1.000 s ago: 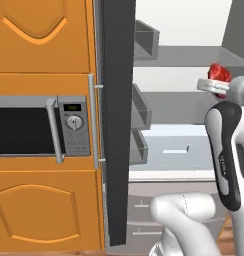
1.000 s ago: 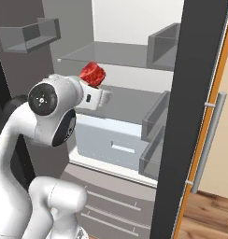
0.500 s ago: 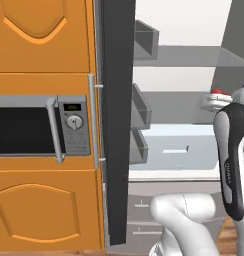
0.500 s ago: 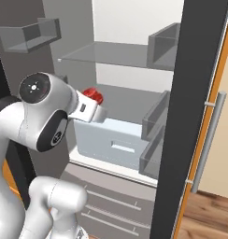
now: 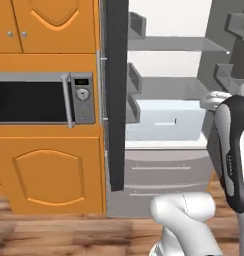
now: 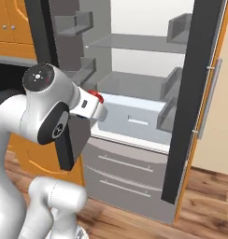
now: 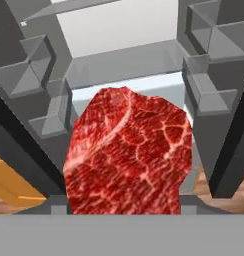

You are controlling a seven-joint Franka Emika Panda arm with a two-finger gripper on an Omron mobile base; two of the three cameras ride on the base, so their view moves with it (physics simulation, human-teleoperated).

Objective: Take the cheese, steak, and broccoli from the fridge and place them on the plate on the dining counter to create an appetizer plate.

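Lower and nearer now, the pincer (image 6: pixel 98 99) — clamped on the steak (image 7: pixel 128 152) — hangs before the open fridge (image 6: pixel 148 88).

The microwave (image 5: pixel 41 102) display seems too blurred to read.

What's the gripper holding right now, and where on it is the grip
The gripper holds the steak, in front of the open fridge. The grip is at the steak's near end; the exact contact is hidden.
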